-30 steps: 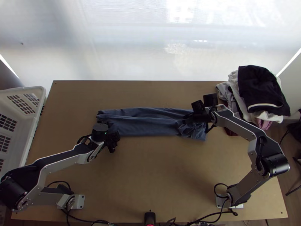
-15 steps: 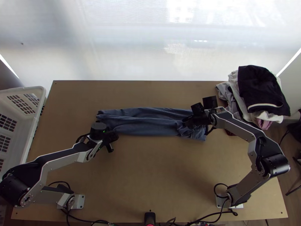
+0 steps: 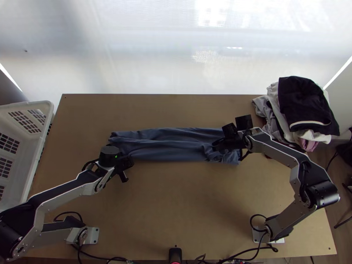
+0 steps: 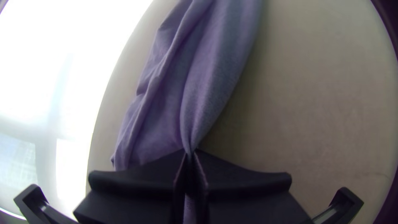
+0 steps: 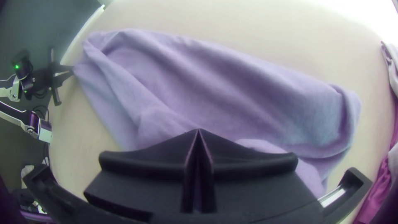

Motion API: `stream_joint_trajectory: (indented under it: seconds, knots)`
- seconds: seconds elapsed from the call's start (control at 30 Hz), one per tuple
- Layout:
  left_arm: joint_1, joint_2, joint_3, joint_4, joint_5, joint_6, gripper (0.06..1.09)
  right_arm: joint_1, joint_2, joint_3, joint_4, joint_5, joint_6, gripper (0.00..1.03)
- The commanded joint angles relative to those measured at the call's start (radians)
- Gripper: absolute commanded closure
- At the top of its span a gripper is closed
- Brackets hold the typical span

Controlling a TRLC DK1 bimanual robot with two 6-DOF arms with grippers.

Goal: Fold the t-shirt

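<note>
A wooden table point(image 3: 176, 198) lies under the blue shirt point(image 3: 171, 146), a long, rumpled strip. The left gripper point(image 3: 125, 163) is at the shirt's left end, its fingers closed on a pinched, gathered bit of cloth. The right gripper point(image 3: 220, 143) is over the shirt's crumpled right part, fingertips together; whether they pinch any cloth cannot be told.

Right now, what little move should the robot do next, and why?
Maybe pull the left gripper gently away from the right gripper: it pinches one end of the shirt, the right one is at the bunched other end, and wrinkles run between them.
</note>
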Motion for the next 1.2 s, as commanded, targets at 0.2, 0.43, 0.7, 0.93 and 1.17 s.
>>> stream_joint_trajectory:
  seconds: [0.2,0.43,0.7,0.93,1.17]
  knots:
    - [-0.005,-0.231,-0.075,-0.149,0.004,-0.027,0.99,0.017,-0.042,-0.053,-0.001,0.0,0.005,1.0]
    - [0.001,-0.294,-0.106,-0.169,0.002,-0.015,0.99,0.039,-0.04,-0.05,-0.001,0.0,0.006,1.0]
    - [-0.051,-0.241,-0.011,-0.149,0.005,0.004,0.99,0.037,-0.113,-0.022,-0.005,-0.001,0.023,1.0]
    - [-0.189,-0.093,0.143,-0.137,0.004,0.005,0.99,0.059,-0.116,-0.001,-0.015,-0.014,0.028,1.0]
    - [-0.278,0.065,0.335,-0.137,0.004,0.056,0.99,0.056,-0.099,-0.013,-0.015,-0.014,0.026,1.0]
